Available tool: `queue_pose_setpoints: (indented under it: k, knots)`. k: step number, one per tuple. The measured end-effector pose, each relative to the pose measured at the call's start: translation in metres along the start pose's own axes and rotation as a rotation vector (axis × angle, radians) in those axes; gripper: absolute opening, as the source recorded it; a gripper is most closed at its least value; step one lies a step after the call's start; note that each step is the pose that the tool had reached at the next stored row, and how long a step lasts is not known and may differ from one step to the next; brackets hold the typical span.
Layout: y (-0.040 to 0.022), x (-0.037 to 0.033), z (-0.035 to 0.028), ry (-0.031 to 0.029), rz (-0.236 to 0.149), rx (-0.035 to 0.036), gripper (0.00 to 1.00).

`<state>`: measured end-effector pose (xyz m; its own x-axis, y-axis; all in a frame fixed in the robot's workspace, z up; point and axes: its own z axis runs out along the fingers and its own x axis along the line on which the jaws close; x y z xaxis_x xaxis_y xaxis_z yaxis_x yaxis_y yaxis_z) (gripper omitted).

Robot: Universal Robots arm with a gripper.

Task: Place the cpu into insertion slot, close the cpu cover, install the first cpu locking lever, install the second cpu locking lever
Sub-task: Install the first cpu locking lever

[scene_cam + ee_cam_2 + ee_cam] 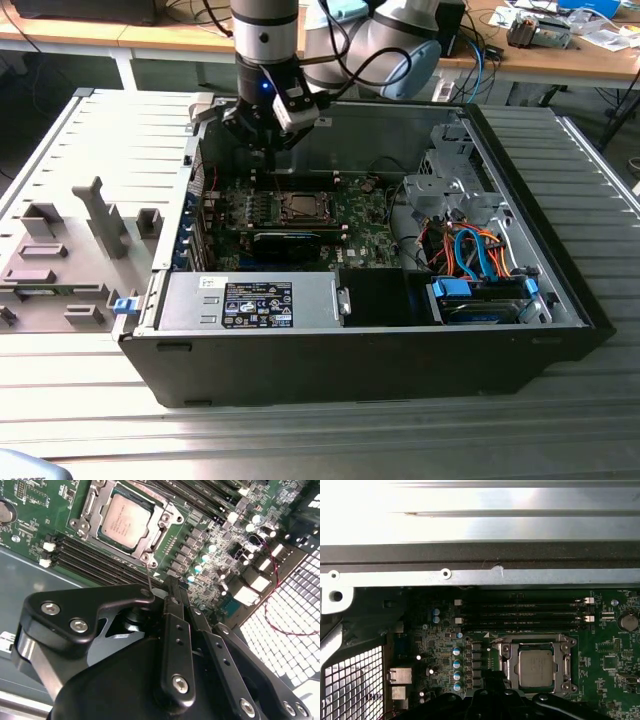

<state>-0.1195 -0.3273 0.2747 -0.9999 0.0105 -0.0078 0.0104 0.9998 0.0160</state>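
Observation:
The cpu (pixel 125 520) (pixel 536 667) lies flat in the insertion slot (pixel 142 556) on the green board (pixel 350 225), its silver-grey top facing up. The cpu cover (pixel 98 502) (pixel 511 666) lies down around the chip as a silver frame. A thin wire locking lever (pixel 148 575) stands up from the socket's corner. My gripper (pixel 171 584) (pixel 262 150) hovers above the board beside the socket, at the exterior view's left and back. It is shut, its tip is right next to that lever, and nothing shows between the fingers.
Black memory slots (pixel 100 555) (pixel 520 614) run beside the socket. The case's back wall (pixel 480 555) and a vent grille (pixel 355 680) are close by. A power supply (pixel 250 300) and a drive cage with orange and blue cables (pixel 470 250) fill the case front. A grey fixture (pixel 60 260) lies outside.

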Motion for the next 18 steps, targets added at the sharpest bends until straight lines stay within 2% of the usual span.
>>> queue_pose_setpoints:
  k: [8,11,13,18]
  knots:
    - [-0.0001,0.0084,-0.0001,0.0,-0.001,0.0,0.11]
    - [-0.0001,0.0111,0.0,0.0002,-0.012,-0.0001,0.11]
    - [0.0009,0.0119,0.0005,0.0006,-0.035,-0.0003,0.11]
    - [0.0046,0.0119,0.0023,0.0005,-0.037,-0.0004,0.11]
